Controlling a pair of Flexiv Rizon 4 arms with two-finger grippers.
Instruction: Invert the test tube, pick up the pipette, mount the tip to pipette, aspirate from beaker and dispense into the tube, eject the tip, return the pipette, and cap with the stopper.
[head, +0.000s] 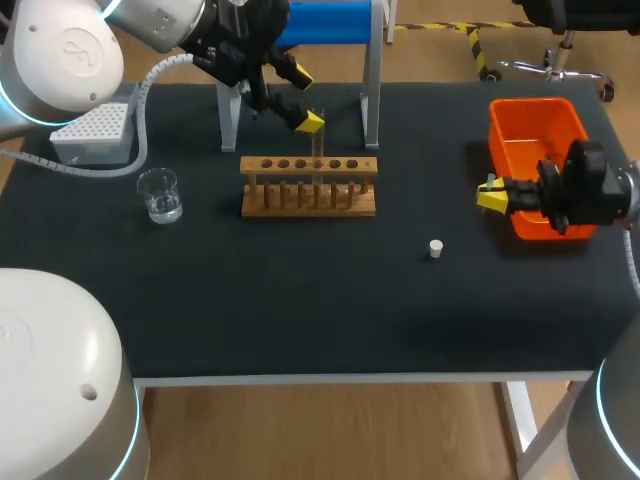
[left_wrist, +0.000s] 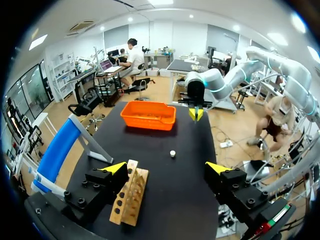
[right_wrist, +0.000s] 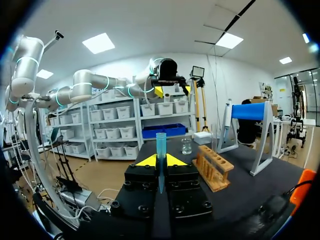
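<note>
No legible text, numbers, labels or signs in any view. Wooden rack (head: 308, 187), orange bin (head: 530, 150) and tip box (head: 95, 135) show plain faces. The beaker (head: 159, 195) is too small to check for graduations.

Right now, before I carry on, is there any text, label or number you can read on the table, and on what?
No text is readable on anything.
On the tip box: no print shows.
On the beaker: any markings are too small to read.
On the wooden rack, orange bin and stopper: nothing.
On the blue tip in the right gripper: no markings show.
</note>
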